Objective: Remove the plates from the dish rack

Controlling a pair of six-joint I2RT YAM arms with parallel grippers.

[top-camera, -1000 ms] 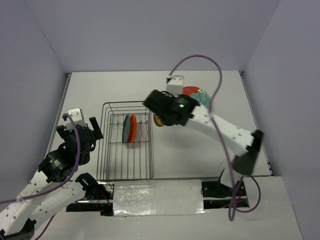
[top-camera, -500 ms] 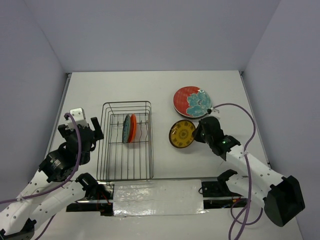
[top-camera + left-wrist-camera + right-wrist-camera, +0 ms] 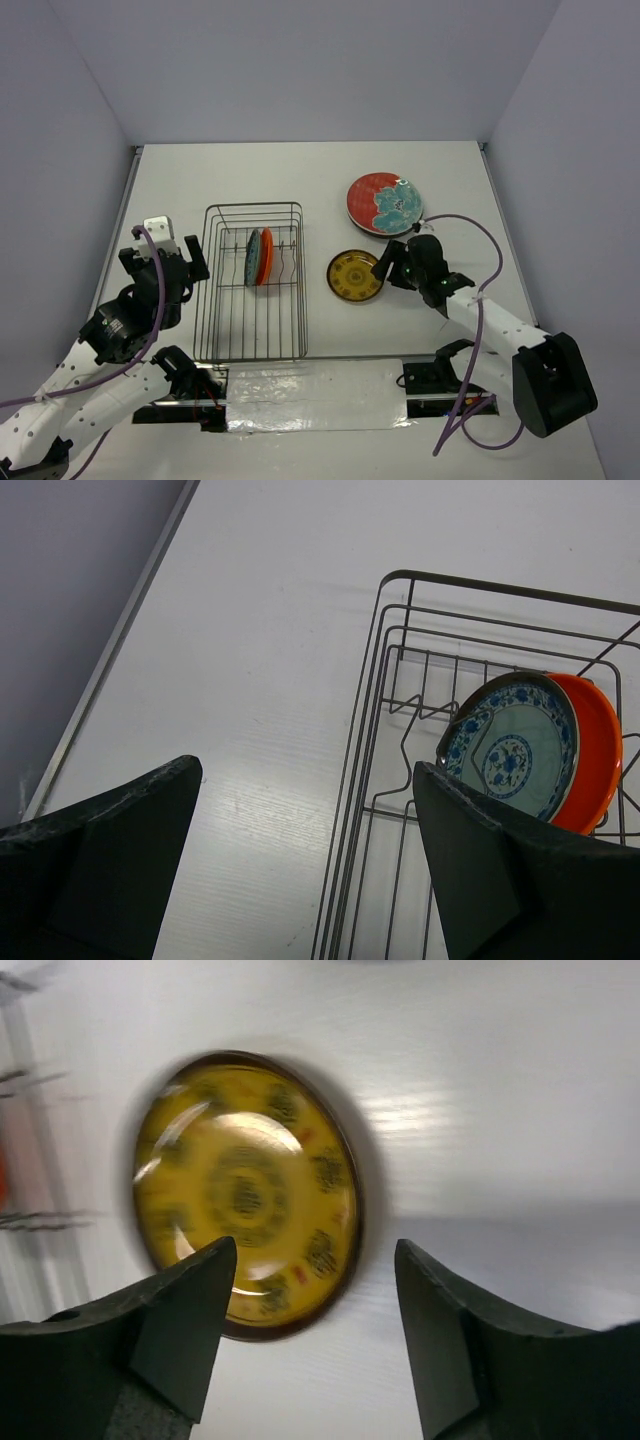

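The left arm [image 3: 95, 375] rises from its base at the near left corner and folds back on itself, wrist lifted, so the left gripper [image 3: 162, 258] points away toward the far side with its jaws spread fully wide. The right arm [image 3: 490, 320] reaches low and long to the left from its base, and the right gripper [image 3: 385, 268] faces downward. Its fingers [image 3: 180, 1330] stand parted, perhaps not to their widest, though its wrist view is blurred.
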